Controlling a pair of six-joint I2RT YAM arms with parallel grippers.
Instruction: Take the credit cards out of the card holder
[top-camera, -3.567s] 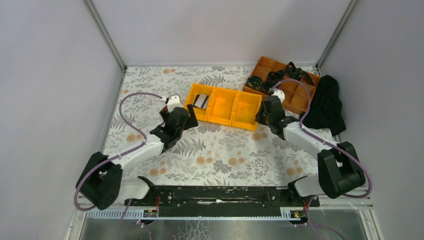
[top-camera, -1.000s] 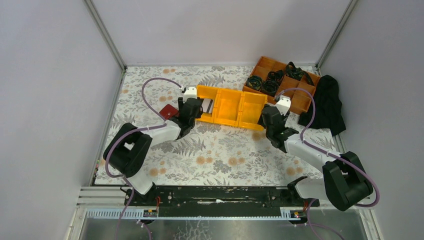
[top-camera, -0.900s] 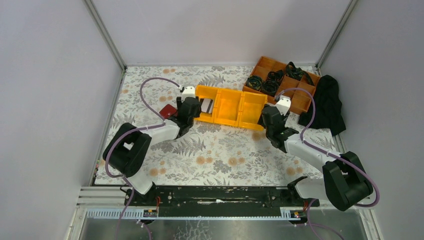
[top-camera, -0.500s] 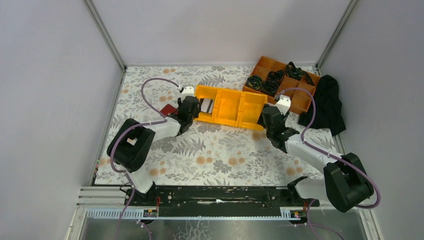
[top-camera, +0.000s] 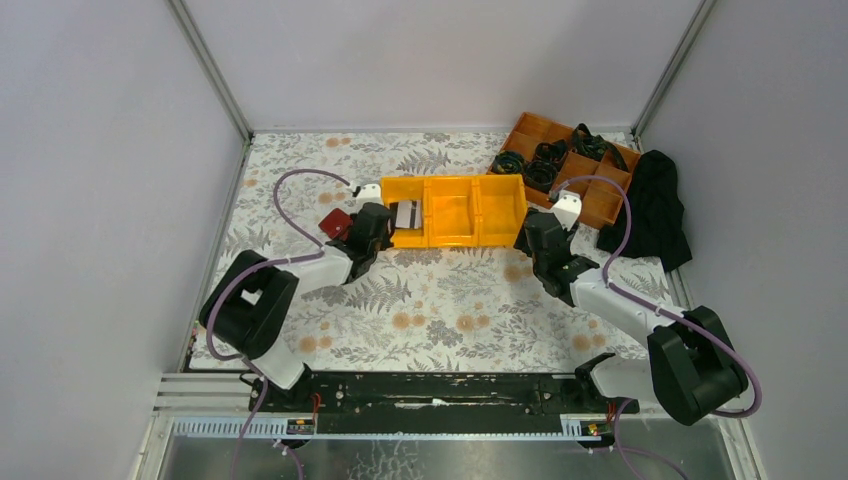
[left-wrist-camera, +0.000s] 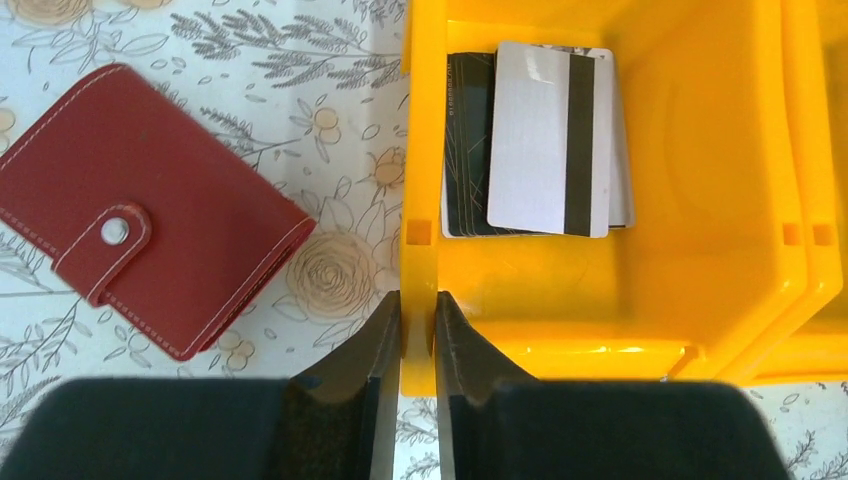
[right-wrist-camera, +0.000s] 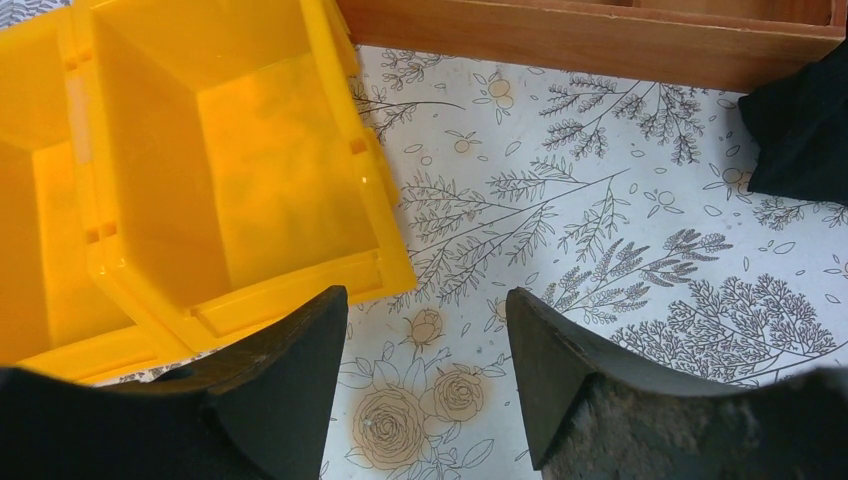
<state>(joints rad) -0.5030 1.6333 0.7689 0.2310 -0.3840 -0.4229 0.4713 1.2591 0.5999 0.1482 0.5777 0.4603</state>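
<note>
- The left gripper (left-wrist-camera: 418, 365) pinches the left wall of the yellow bin (left-wrist-camera: 421, 120), 1 finger on each side, probably to drag or steady it.
- The credit cards (left-wrist-camera: 545, 140) lie stacked in the bin's left compartment, a grey-white one on top of black, so they are already out.
- The card holder (left-wrist-camera: 150, 210) lies snapped shut on the table (right-wrist-camera: 600, 250), just left of the bin.
- The right gripper (right-wrist-camera: 425, 385) hangs spread near the bin's right end, holding nothing.

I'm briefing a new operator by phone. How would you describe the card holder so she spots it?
On the floral table, find the yellow three-compartment bin. The card holder lies closed beside its left end: a red stitched wallet with a snap tab, the only red thing there.
</note>
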